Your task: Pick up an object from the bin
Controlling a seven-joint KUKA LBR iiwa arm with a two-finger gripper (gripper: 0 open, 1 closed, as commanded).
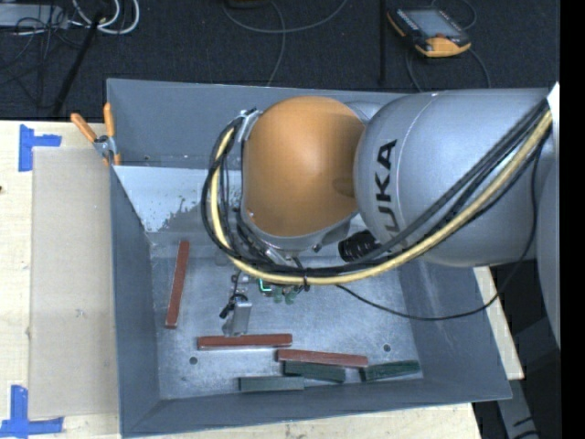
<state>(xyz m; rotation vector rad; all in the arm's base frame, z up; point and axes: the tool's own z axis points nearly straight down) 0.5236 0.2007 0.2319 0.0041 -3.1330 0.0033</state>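
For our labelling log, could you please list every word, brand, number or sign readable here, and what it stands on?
"UKA": black letters on the grey rounded arm housing, the word's start hidden by the black cables.
No text on the grey metal bin, the reddish-brown flat sticks or the dark green flat sticks.

Dark floor (302,35) beyond, strewn with cables (111,9).

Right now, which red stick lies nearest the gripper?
The level red stick, just below the gripper in the view. The left stick lies farther off, and the third stick lies lower right.
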